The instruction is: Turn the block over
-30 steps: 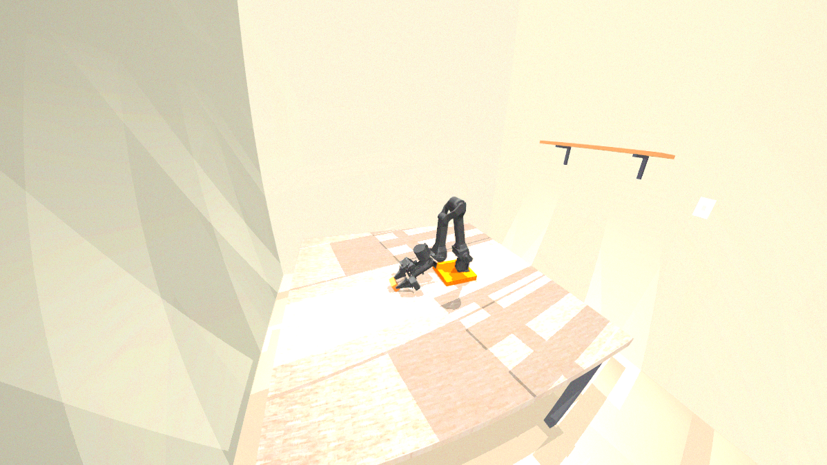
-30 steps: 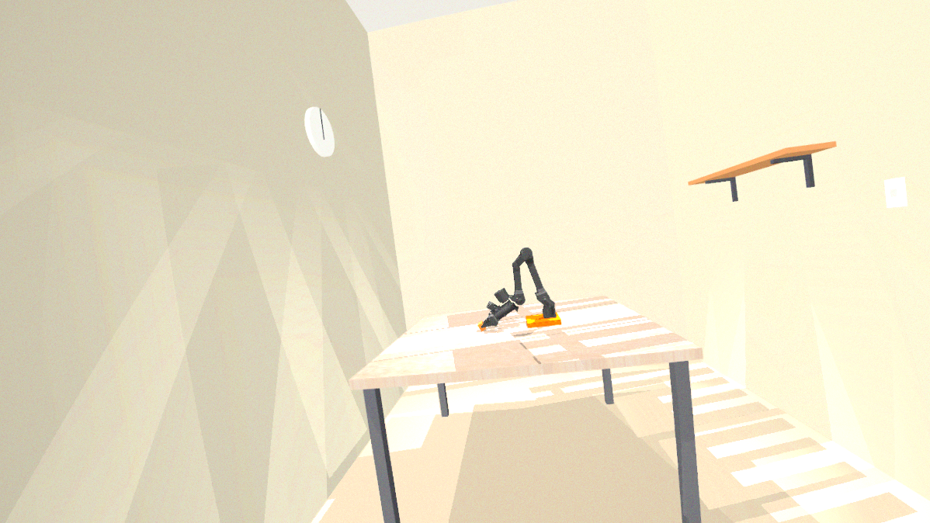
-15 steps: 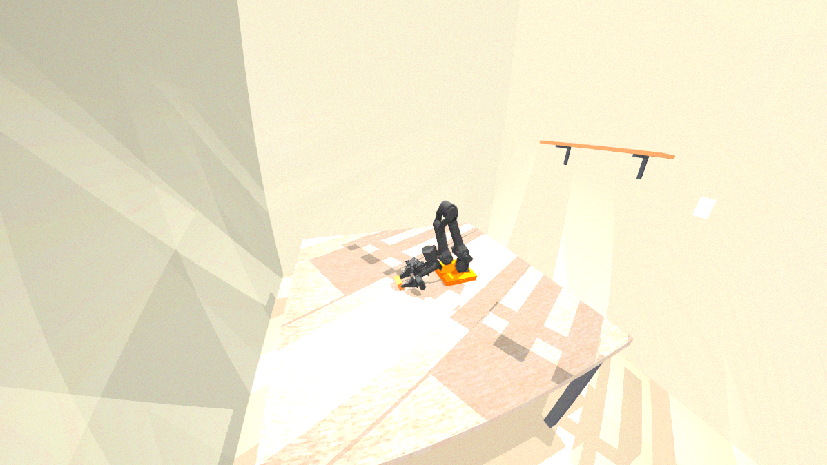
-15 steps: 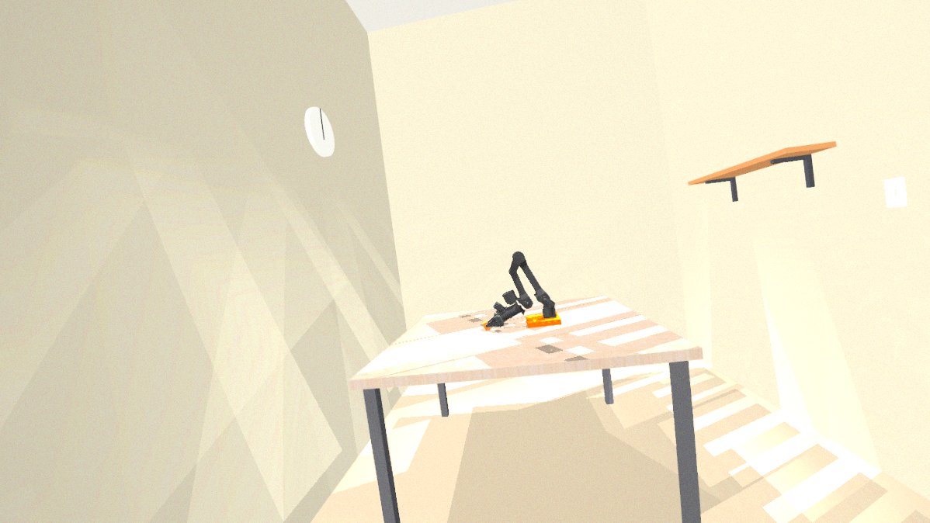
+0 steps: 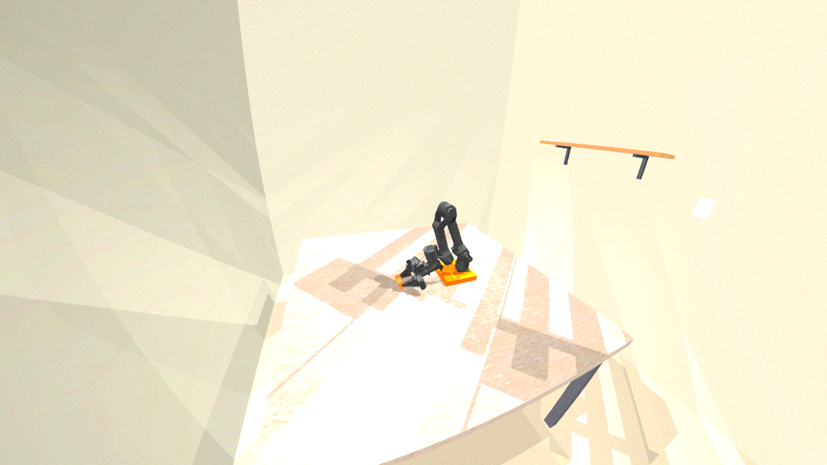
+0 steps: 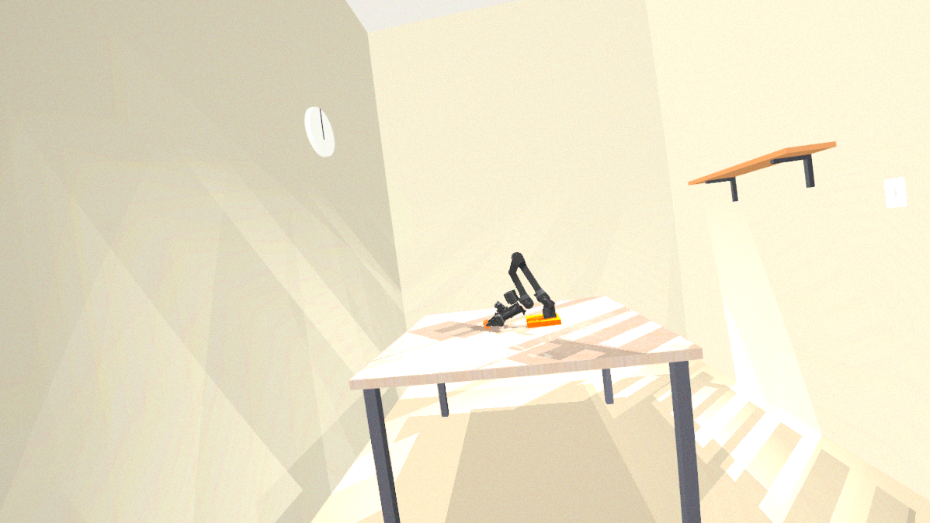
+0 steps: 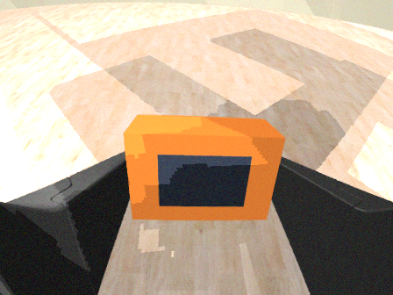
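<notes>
The end effector (image 5: 403,280) (image 6: 488,323) (image 7: 202,161) pinches the orange block (image 5: 399,281) (image 6: 485,324) (image 7: 145,176) between its fingers, low over the worktop (image 5: 370,370) (image 6: 520,370) (image 7: 206,259), left of the arm's orange base (image 5: 460,280) (image 6: 543,321). The block's dark rectangular mark (image 7: 203,181) faces back toward the wrist camera. Whether the block touches the worktop, I cannot tell.

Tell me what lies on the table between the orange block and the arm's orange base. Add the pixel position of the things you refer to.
Between the orange block (image 5: 399,281) (image 6: 485,324) (image 7: 203,212) and the orange base (image 5: 460,280) (image 6: 543,322) is the black gripper (image 5: 402,279) (image 6: 488,323) (image 7: 202,161), shut on the block; the top view shows this.
</notes>
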`<act>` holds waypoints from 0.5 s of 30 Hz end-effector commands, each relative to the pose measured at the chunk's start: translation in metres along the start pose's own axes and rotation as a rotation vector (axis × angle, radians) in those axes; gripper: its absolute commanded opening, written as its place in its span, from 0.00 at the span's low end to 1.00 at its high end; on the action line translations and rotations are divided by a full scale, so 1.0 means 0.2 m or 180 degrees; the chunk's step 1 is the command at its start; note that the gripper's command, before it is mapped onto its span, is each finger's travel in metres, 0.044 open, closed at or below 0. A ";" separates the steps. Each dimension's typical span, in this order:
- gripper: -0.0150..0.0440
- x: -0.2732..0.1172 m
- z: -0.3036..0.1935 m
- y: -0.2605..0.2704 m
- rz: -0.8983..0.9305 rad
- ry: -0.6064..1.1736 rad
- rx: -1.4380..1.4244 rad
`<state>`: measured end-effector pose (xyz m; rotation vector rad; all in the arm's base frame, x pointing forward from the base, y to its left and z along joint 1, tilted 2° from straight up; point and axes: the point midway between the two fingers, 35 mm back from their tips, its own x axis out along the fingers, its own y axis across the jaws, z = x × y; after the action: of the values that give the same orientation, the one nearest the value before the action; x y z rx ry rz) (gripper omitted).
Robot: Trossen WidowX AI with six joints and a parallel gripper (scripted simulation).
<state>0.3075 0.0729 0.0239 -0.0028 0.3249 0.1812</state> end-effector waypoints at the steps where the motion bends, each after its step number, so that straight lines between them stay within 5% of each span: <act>1: 0.34 -0.01 0.00 0.00 -0.0016 -0.0004 -0.0020; 15: 0.97 -0.01 0.00 0.00 -0.0016 -0.0004 -0.0020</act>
<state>0.3073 0.0729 0.0243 -0.0026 0.3233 0.1811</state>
